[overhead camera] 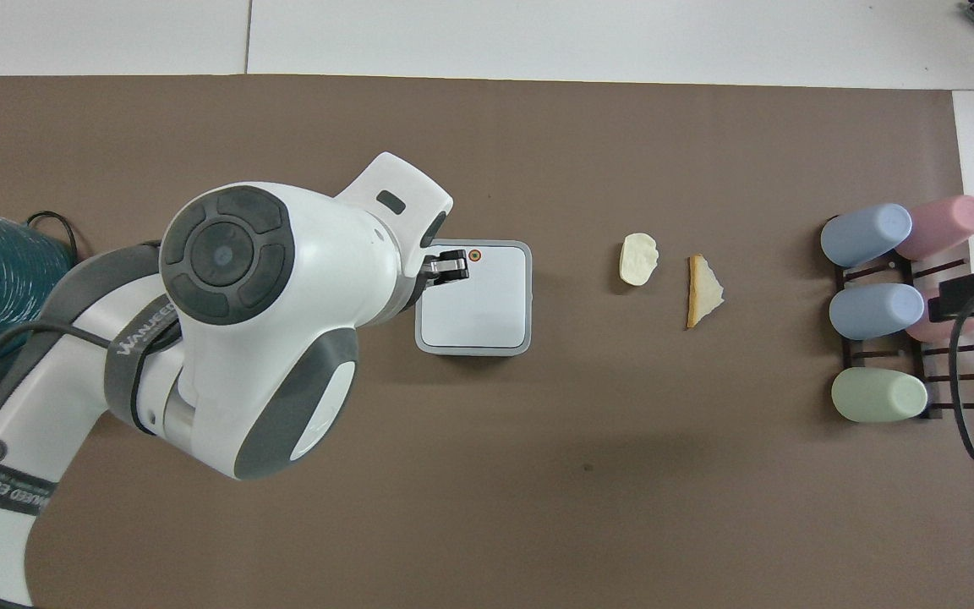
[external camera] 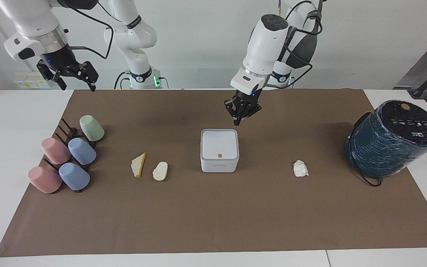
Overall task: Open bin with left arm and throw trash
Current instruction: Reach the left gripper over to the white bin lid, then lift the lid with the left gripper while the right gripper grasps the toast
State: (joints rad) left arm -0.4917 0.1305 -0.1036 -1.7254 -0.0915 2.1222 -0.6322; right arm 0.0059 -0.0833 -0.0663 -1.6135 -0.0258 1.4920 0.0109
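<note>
Left gripper (external camera: 240,115) raised in the air over the bin's edge toward the left arm's end of the worktop (external camera: 213,222); fingers drawn close together, nearly shut, holding nothing and touching nothing. Directly below the left gripper, the bin (external camera: 219,150): small, white, square with rounded corners, lid flat and closed, tiny orange dot on the lid. Crumpled paper wad (external camera: 300,168) on the brown mat, well apart from the left gripper, toward the left arm's end. Cream lump (external camera: 160,171) and yellow wedge (external camera: 138,165) side by side, apart from the bin toward the right arm's end. Right gripper (external camera: 73,76) waiting high over the worktop's edge, above the rack of pastel cups (external camera: 67,157), fingers spread open and empty. Dark teal cylinder (external camera: 393,139) at the left arm's end.
</note>
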